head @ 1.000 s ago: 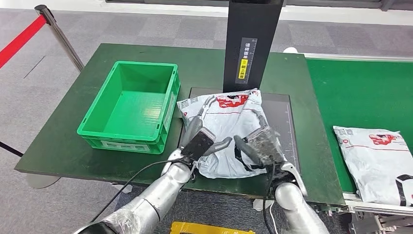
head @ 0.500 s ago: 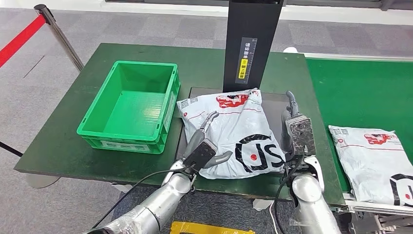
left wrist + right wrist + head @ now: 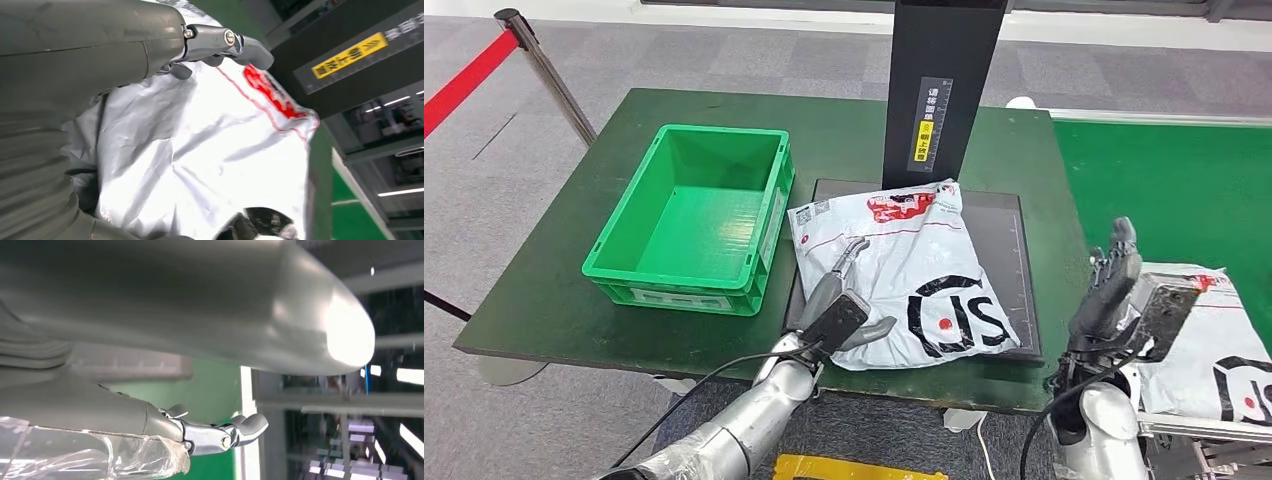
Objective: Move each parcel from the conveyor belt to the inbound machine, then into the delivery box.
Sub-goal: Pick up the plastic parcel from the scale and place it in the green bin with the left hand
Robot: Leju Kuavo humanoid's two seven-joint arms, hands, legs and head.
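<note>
**Parcel on the scan pad, second parcel waiting on the belt**

While the grey-white parcel [image 3: 904, 275] lies flat on the dark scan pad [image 3: 1009, 235] of the inbound machine, its near corner hangs a little past the pad's front edge and its far edge touches the foot of the machine's black column [image 3: 939, 85]. Printed on the bag is a red logo near the column and a large black round mark near the front; a small white shipping label sits at its corner nearest the box, too small to read. The left hand [image 3: 839, 305] rests on the parcel's near side with its fingers [image 3: 852, 250] stretched forward over the plastic, spread and holding nothing; in the left wrist view the fingers [image 3: 235, 45] lie just above the crinkled bag [image 3: 200, 155].

Beside the pad, the green delivery box [image 3: 694, 215] stands on the dark green counter [image 3: 554, 290], with a white label strip on its near wall.

On the column a strip carries white Chinese characters over a yellow tag, which I cannot read.

Over on the green conveyor belt [image 3: 1164, 190], the right hand [image 3: 1114, 285] is raised, fingers apart and gripping nothing, just above a second parcel [image 3: 1214, 350] with the same red and black print. A red barrier tape [image 3: 464, 80] on a metal post [image 3: 544, 70] stands beyond the counter's far corner.
</note>
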